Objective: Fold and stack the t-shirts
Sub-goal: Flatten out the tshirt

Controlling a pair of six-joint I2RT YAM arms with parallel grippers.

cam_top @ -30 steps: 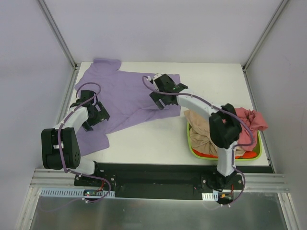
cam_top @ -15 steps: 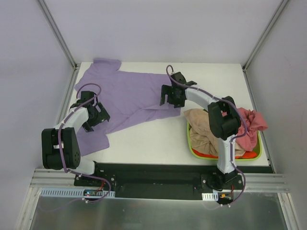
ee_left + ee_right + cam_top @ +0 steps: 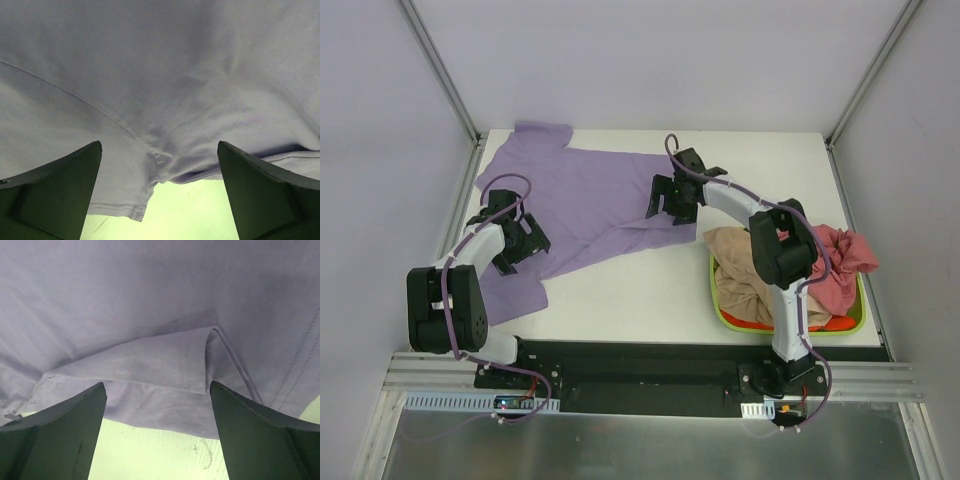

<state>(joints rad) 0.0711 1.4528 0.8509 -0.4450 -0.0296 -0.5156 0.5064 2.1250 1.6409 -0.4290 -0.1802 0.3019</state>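
A large lavender-purple t-shirt (image 3: 582, 205) lies spread on the white table (image 3: 760, 165), its sleeves at the far left and near left. My left gripper (image 3: 520, 240) is open and empty just above the shirt's near-left sleeve and armpit seam (image 3: 155, 160). My right gripper (image 3: 670, 200) is open and empty over the shirt's right hem, where a corner is folded over (image 3: 165, 365). A tan-beige shirt (image 3: 740, 270) and a pinkish-red shirt (image 3: 840, 255) are piled in the basket. A dark green shirt is not in view.
A lime-green plastic basket (image 3: 855, 322) stands at the table's near right. Grey frame posts rise at the far corners. The right arm's elbow (image 3: 778, 240) hangs over the basket.
My right gripper swung right along the shirt's far-right part, then came back slightly left over the hem. The left arm has not moved.
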